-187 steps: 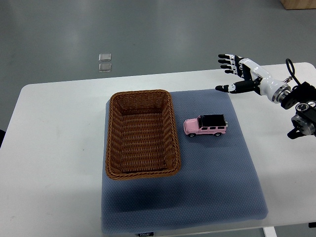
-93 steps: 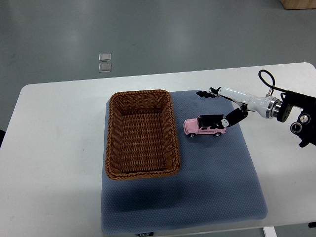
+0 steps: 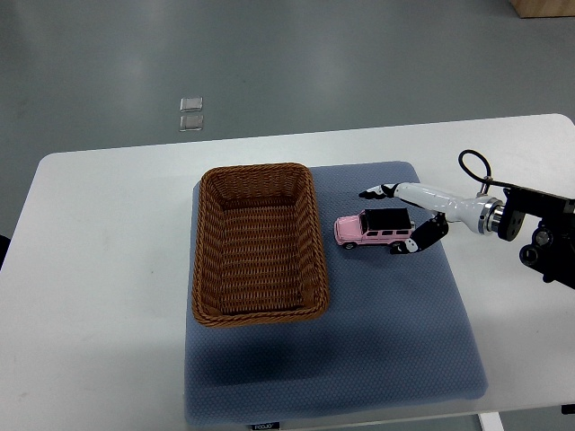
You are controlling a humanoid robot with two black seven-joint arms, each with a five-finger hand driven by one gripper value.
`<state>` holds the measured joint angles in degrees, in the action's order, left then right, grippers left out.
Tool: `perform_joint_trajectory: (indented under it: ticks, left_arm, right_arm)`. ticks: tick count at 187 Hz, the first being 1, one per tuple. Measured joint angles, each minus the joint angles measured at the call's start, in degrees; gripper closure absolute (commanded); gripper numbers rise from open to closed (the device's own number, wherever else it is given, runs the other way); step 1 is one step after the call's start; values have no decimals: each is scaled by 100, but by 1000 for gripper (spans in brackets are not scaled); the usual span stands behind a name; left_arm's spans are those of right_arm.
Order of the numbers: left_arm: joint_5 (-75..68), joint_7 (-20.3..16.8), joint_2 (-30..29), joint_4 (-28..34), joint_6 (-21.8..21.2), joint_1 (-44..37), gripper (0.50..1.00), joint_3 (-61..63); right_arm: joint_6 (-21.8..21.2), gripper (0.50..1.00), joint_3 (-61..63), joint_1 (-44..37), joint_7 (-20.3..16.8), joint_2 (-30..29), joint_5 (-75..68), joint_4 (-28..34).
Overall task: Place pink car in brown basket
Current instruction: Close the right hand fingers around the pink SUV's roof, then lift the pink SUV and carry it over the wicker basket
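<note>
a: where's the pink car?

b: just right of the brown basket, long axis pointing at it.

a: and the right hand?

b: at the car's right end, fingers spread around it, not visibly pinching yet.

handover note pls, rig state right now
Right hand: open, fingers spread either side of the car's rear end, not closed on it.
Left hand: not in view.
Car: upright on the blue mat, just right of the basket.
Basket: empty, on the mat's left part.
Done: reach to the car.
Left: close the grasp, lift, carry left, drop in basket.
</note>
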<state>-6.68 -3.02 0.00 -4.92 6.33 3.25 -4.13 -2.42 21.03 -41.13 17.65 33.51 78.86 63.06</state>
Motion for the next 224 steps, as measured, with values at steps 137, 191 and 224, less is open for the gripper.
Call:
perform_joint_trajectory:
  ticks: [137, 191, 224]
  left_arm:
    - [0, 0, 0, 6, 0, 0, 500, -8]
    - [0, 0, 0, 4, 0, 0, 500, -1]
    - [0, -3, 0, 8, 0, 0, 500, -6]
  right_arm:
    - [316, 1000, -156, -42, -279, -64, 104, -127]
    - [662, 1000, -97, -249, -233, 111, 12, -110]
    - [706, 1000, -50, -574, -194, 246, -48, -48]
